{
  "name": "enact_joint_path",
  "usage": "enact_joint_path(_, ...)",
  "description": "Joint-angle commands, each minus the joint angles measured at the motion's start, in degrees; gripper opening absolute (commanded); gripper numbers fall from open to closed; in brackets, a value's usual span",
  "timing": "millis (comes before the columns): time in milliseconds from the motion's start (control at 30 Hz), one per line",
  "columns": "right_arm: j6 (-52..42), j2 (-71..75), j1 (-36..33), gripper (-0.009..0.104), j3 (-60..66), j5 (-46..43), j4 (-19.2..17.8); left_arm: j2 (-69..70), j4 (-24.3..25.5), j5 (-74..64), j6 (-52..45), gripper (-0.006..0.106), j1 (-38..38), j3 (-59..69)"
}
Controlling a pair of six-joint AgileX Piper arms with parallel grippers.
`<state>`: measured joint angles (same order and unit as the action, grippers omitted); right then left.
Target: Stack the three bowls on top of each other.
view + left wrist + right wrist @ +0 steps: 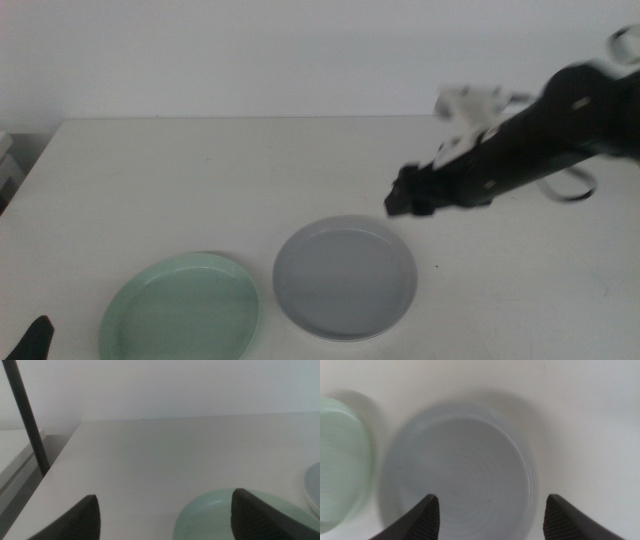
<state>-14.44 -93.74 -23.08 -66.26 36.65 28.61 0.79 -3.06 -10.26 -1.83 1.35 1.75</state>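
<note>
We see our right hand (408,199) raised over the bench (200,180), reaching in from the right side on its dark arm (540,135). Its jaws stand about half open with nothing between them, and through the wrist camera they frame the pale grey bowl (457,485), which lies directly beneath the hand. That bowl (345,276) rests flat on the bench, and the hand is above it, not touching. In the wrist view its rim looks doubled and blurred, so we cannot tell whether a second dish sits under it.

Just beside the grey bowl, on the side away from our right arm, lies the mint green bowl (181,308), also flat on the bench; the two rims are very near each other, though we cannot say whether they touch.

Our left hand (33,340) waits raised at the near corner, close to the green bowl (240,517). Its jaws are spread, holding nothing, with the green rim showing between them.
</note>
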Motion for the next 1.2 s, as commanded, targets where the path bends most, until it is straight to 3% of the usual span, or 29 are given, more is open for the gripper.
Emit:
enact_joint_path(0, -1.4, 8.1, 0.1, 0.053, -1.9, 0.2, -1.5, 0.8, -0.7, 4.2, 0.5, 0.087, 0.3, -0.3)
enact_joint_path(167, -1.4, 20.2, 0.0, 0.053, 0.0, 3.9, -3.0, 0.8, -0.7, 4.2, 0.5, 0.087, 0.3, -0.3)
enact_joint_path(367, -1.8, 37.5, 0.0, 0.053, 12.0, 0.1, -3.2, 0.8, -0.7, 4.2, 0.5, 0.087, 0.3, -0.3)
enact_joint_path(467, -1.7, 46.8, 0.0, 0.053, 16.7, -0.7, -5.0, 0.8, -0.7, 4.2, 0.5, 0.087, 0.3, -0.3)
enact_joint_path(800, 12.1, 65.4, 0.0, 0.053, 24.1, 3.2, -22.1, 0.8, -0.7, 4.2, 0.5, 0.087, 0.3, -0.3)
enact_joint_path(1167, 11.8, 65.6, 0.0, 0.053, 24.2, 2.9, -22.8, 0.8, -0.7, 4.2, 0.5, 0.087, 0.3, -0.3)
